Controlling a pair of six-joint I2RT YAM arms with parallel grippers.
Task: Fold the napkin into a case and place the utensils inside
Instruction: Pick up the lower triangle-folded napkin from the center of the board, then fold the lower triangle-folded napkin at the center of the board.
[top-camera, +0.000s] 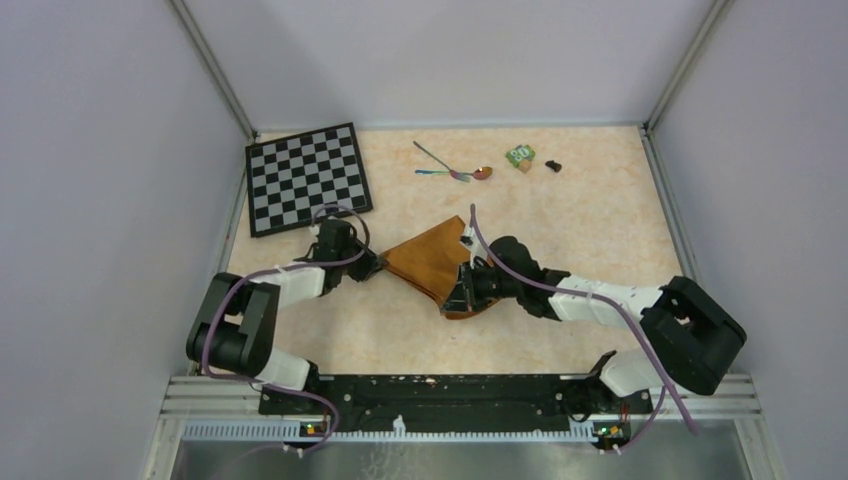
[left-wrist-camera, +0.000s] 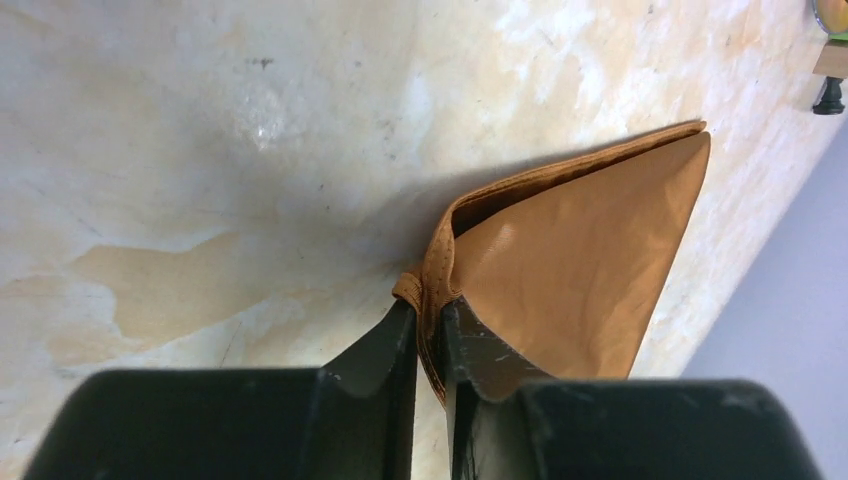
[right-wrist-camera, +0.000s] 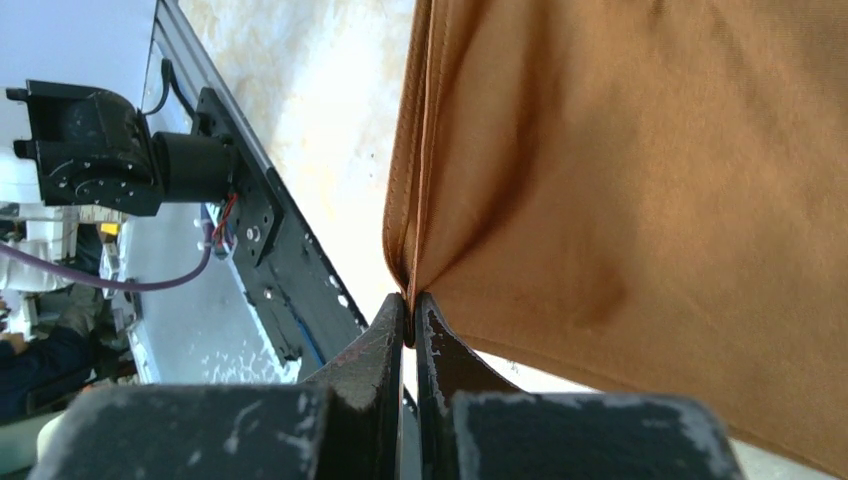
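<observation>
The left pincer (left-wrist-camera: 428, 322) is squeezed tight on a folded corner of the shiny orange-brown cloth napkin (left-wrist-camera: 580, 250). The right pincer (right-wrist-camera: 410, 318) is squeezed tight on the hem at the napkin's other side. The napkin is folded into a pointy shape and sits between the two pincers in the middle of the pale, blotchy table (top-camera: 590, 240). Farther back, well apart from it, lie the two thin metal utensils (top-camera: 455, 172) with purple-blue handles, near a small green block (top-camera: 519, 155), and a black-and-white chessboard (top-camera: 308, 180) lies at the back left.
</observation>
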